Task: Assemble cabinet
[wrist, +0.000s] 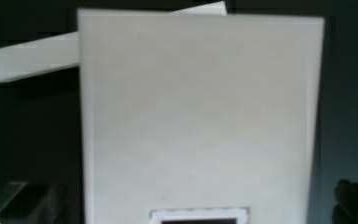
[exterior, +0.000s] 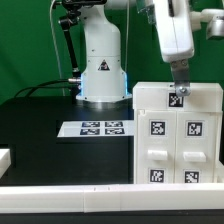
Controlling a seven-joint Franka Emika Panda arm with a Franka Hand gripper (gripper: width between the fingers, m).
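The gripper (exterior: 178, 95) sits at the top edge of the white plastic box-shaped cabinet (exterior: 178, 135); its jaws are open. The cabinet looks stiff, light and smooth, so the broad box top below the gripper is probably the best hold.

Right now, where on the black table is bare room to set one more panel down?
Bare black table lies to the exterior view's left of the marker board, and between that board and the front white rail. The right side is crowded by the cabinet and the gripper.
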